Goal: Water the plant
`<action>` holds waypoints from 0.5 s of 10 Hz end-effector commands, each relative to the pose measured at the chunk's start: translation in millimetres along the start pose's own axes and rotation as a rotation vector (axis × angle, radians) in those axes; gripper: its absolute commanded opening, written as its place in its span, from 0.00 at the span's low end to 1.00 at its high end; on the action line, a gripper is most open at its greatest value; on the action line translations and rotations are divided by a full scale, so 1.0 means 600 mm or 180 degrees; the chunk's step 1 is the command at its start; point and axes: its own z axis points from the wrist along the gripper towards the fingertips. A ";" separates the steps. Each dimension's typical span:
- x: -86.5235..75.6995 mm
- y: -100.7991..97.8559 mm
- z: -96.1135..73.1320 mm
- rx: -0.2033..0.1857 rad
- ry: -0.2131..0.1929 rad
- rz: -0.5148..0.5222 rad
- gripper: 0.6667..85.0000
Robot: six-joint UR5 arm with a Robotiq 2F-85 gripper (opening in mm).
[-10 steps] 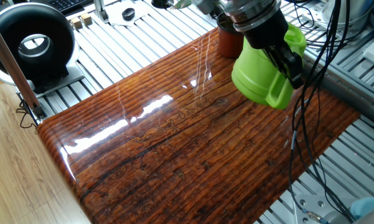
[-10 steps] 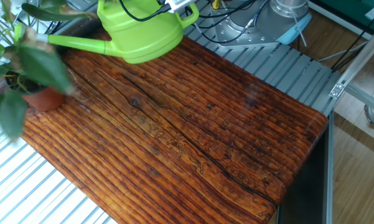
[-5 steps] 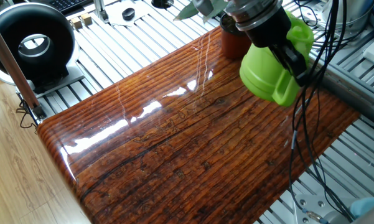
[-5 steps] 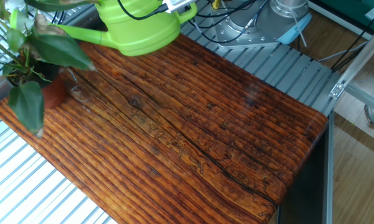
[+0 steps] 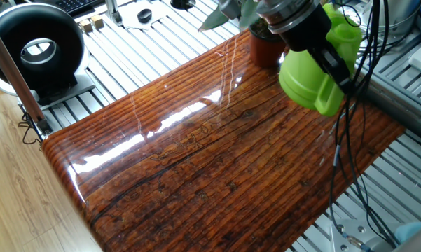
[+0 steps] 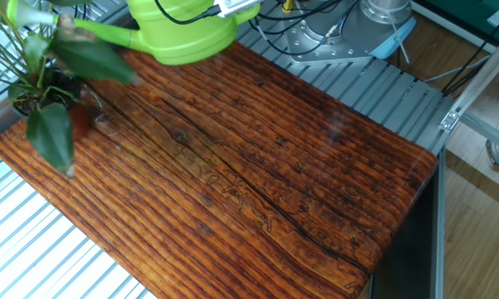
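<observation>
The plant, with broad dark green leaves in a reddish-brown pot, stands at the far corner of the wooden board. A lime-green watering can hangs above the board with its spout over the leaves. My gripper is shut on the can's handle, its dark body covering the can's top. In the other fixed view the gripper is cut off at the top edge.
The glossy wooden board lies on a slatted metal table. A black round fan stands at the left. Black cables hang beside the can. A metal robot base stands behind the board.
The can has risen and shifted toward the plant, its spout now over the leaves. The plant's leaves and pot have shifted a little on the board.
</observation>
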 end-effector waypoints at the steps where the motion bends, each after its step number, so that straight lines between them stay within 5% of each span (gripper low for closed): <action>1: 0.009 0.011 -0.001 -0.0080 0.0067 0.0129 0.01; 5: 0.028 0.004 -0.002 -0.0023 0.0201 0.0207 0.01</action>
